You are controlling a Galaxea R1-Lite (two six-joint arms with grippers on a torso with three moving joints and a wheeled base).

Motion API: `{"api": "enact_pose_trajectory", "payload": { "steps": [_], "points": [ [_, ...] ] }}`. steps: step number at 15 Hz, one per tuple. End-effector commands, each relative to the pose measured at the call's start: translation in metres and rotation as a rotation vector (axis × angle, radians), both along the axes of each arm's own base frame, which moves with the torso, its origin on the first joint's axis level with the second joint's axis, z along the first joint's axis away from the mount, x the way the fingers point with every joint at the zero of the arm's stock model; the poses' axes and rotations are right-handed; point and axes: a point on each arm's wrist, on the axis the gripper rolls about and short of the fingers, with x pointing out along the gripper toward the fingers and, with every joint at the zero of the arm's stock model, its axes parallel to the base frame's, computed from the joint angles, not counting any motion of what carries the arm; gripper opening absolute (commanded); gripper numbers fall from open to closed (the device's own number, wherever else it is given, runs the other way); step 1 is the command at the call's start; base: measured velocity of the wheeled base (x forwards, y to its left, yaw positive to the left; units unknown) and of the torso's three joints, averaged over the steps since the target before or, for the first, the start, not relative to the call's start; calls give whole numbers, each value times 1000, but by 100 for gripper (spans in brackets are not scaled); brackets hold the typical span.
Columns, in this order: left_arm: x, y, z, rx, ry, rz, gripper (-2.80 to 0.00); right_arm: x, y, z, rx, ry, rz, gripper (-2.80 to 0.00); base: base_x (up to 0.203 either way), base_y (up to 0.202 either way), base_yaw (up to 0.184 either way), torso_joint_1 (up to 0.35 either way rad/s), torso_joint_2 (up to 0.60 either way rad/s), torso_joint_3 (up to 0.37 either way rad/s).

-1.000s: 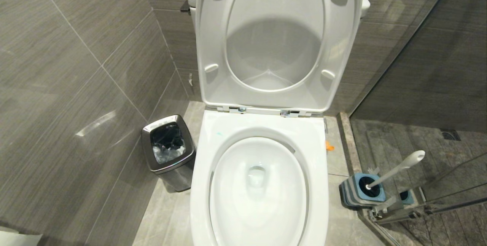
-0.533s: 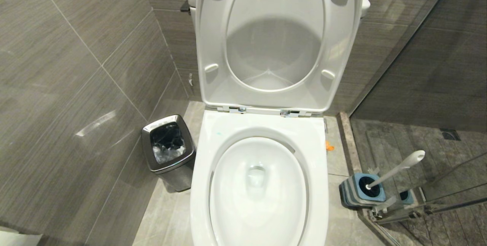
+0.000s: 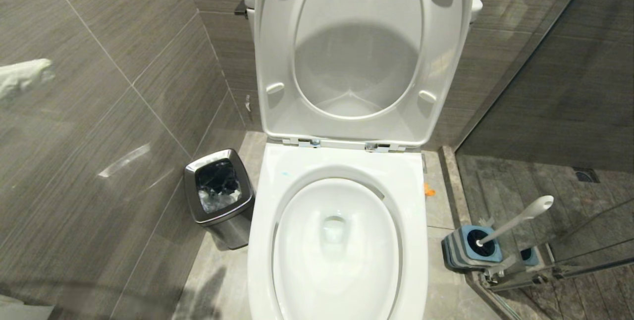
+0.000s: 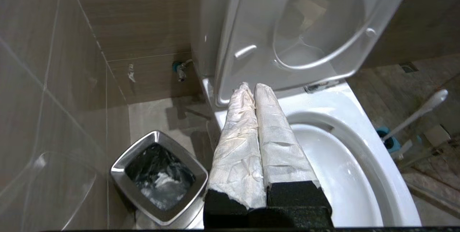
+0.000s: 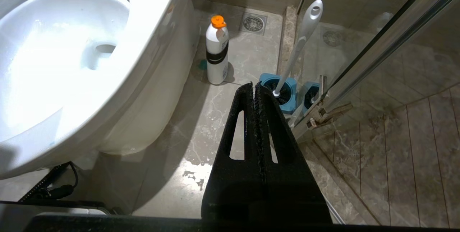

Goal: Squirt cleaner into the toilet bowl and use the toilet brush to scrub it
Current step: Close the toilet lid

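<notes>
steel makes the small square bin [image 3: 219, 199] at about eight o'clock from the toilet bowl [image 3: 337, 240], and a black liner with crumpled white scraps fills it. the left gripper [image 4: 250, 89], its fingers wrapped in white paper, is pressed closed on nothing and hangs well to the left of the bowl, at the bowl's ten o'clock. seat and lid [image 3: 356, 52] stand upright; the basin holds clear water, with a tiny teal spot of cleaner [image 3: 285, 173] on the rim. at three o'clock a white bottle with an orange cap [image 5: 217, 54] stands on the floor. further right the toilet brush [image 3: 515, 221] sits tilted in its blue holder [image 3: 470, 248]. the right gripper [image 5: 254, 87], closed and empty, hangs near it.
</notes>
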Motion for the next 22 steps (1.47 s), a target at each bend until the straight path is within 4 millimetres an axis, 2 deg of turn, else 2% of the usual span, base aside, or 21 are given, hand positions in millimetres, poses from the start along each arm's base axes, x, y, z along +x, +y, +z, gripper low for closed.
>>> {"api": "enact_pose_trajectory", "payload": {
  "steps": [1,3,4,6,8,10,15,19,22],
  "points": [
    [86,-5,-9,-34,88,-7,-280,0,0,0,0,3,0,-280,0,0,0,0,0,0],
    [125,-8,8,-94,7,20,-280,0,0,0,0,3,0,-280,0,0,0,0,0,0],
    [138,-11,24,-132,-58,35,-280,0,0,0,0,4,0,-280,0,0,0,0,0,0],
    [154,-19,53,-225,-168,59,-280,0,0,0,0,3,0,-280,0,0,0,0,0,0],
    [168,-28,68,-320,-217,77,-280,0,0,0,0,3,0,-280,0,0,0,0,0,0],
    [179,-33,69,-361,-209,66,-280,0,0,0,0,3,0,-280,0,0,0,0,0,0],
    [198,-50,91,-470,-168,-56,-280,0,0,0,0,3,0,-280,0,0,0,0,0,0],
    [213,-55,83,-381,-84,-304,-280,0,0,0,0,3,0,-280,0,0,0,0,0,0],
    [224,-56,74,-362,-60,-328,-280,0,0,0,0,3,0,-280,0,0,0,0,0,0]
  ]
}}
